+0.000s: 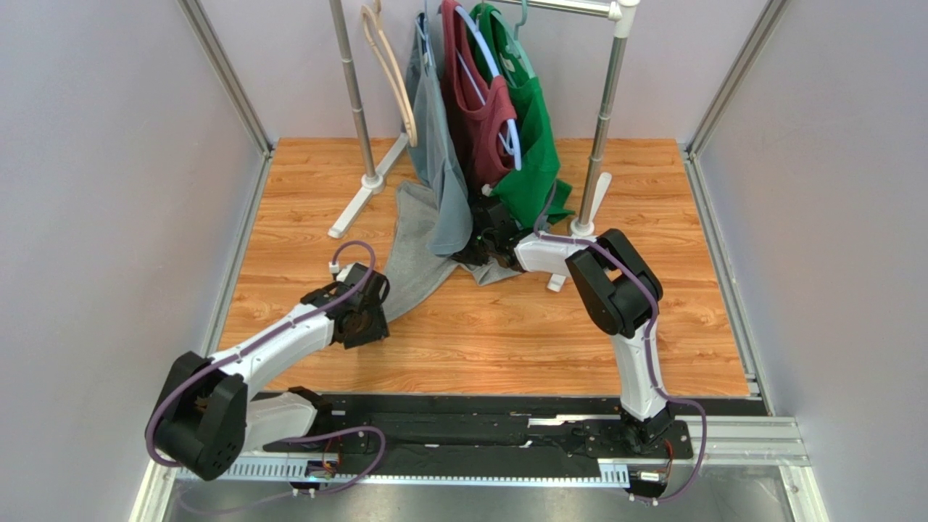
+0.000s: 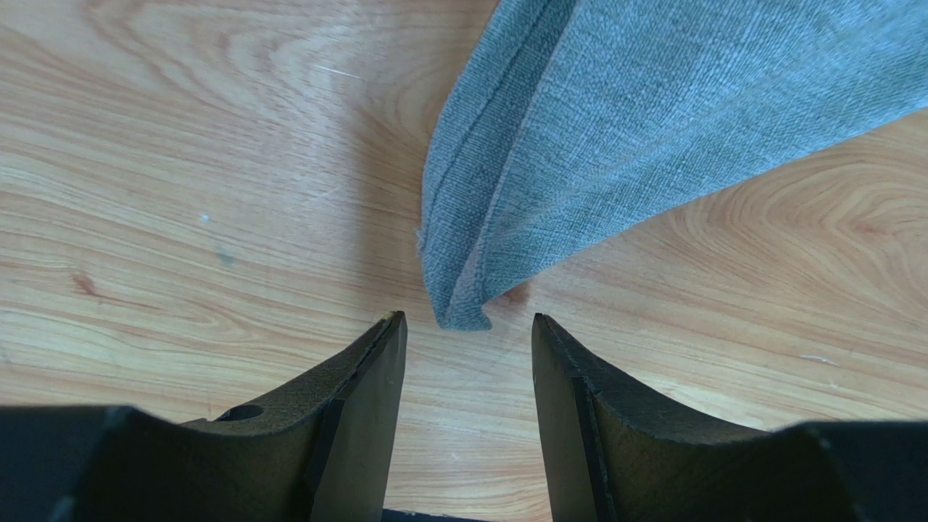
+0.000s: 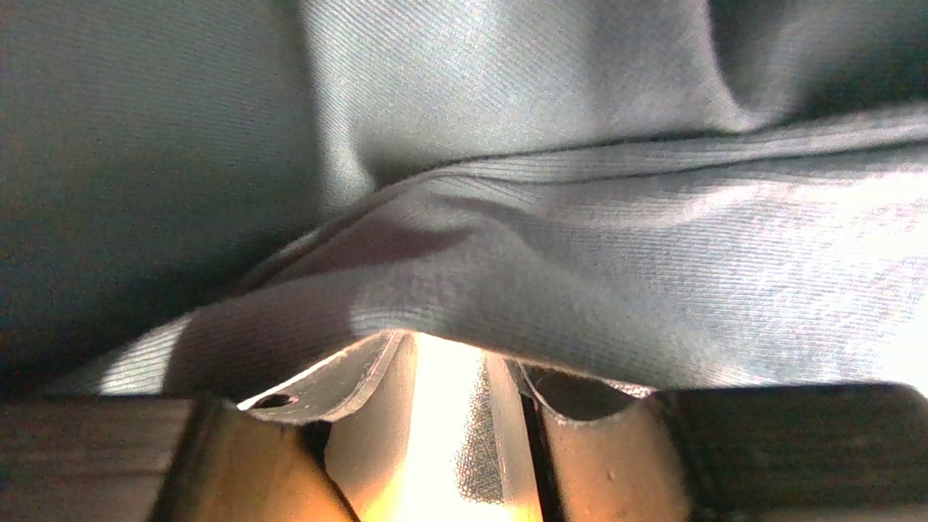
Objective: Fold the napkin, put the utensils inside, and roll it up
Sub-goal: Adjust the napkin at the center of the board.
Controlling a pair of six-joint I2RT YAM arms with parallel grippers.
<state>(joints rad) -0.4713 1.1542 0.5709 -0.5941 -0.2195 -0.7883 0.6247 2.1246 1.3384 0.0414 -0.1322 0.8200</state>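
The napkin (image 1: 417,264), a heather-grey cloth, lies loosely spread out on the wooden table (image 1: 490,326) between my two grippers. My left gripper (image 1: 374,302) is at its near-left end. In the left wrist view the left gripper (image 2: 468,332) stands open, and the folded corner of the napkin (image 2: 654,131) lies on the wood just beyond its fingertips, with nothing between them. My right gripper (image 1: 490,245) is at the far end, under the hanging clothes. In the right wrist view the napkin (image 3: 654,294) drapes over the tips of the right gripper (image 3: 447,353), with cloth weave showing between the fingers. The utensils are out of view.
A clothes rack (image 1: 594,163) stands at the back with a grey shirt (image 1: 436,141), a maroon top (image 1: 479,109), a green top (image 1: 534,141) and a bare wooden hanger (image 1: 389,65). Its white feet (image 1: 354,207) rest on the table. Grey walls close both sides.
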